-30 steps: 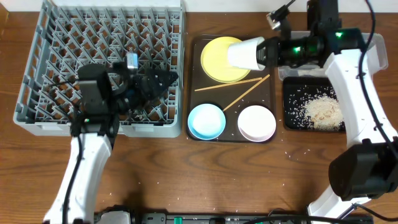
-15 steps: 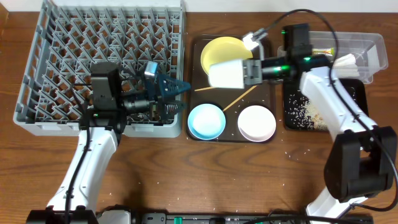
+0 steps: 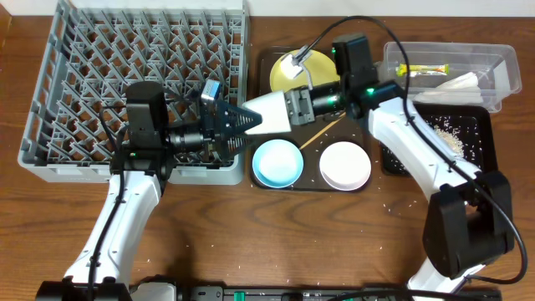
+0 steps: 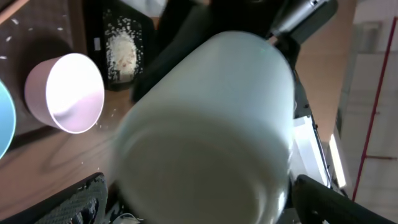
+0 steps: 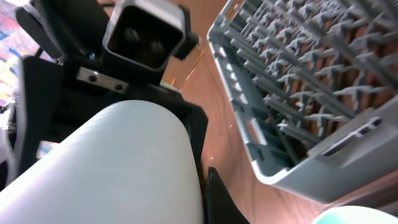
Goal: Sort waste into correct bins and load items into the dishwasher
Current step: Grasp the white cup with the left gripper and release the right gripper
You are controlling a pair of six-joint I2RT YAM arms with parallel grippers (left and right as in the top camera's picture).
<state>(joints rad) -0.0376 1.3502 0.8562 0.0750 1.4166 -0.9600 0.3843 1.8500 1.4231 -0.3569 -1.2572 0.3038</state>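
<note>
- Dish rack (image 3: 84,84): I see no dish on its pegs. I judge that loading has not yet begun.
- Left gripper (image 3: 247,124): at the rack's right edge. The jaws stand spread wide to either side of the base of the white cup (image 3: 269,109) and are not closed on it.
- Right gripper (image 3: 291,107): the jaws are clenched on the cup, which lies on its side in the air between the two grippers. I read this as a hand-over at its midpoint.
- Brown tray (image 3: 259,75): the yellow plate (image 3: 288,75), chopsticks (image 3: 322,132), blue bowl (image 3: 277,161) and white bowl (image 3: 344,165) are left to load.
- Clear tub (image 3: 501,58): the wrapper (image 3: 422,69) and napkin (image 3: 458,82) lie inside, so this sorting is done.
- Black tray (image 3: 481,125): it holds the rice scraps (image 3: 447,138). A few grains lie on the desk (image 3: 209,234).
</note>
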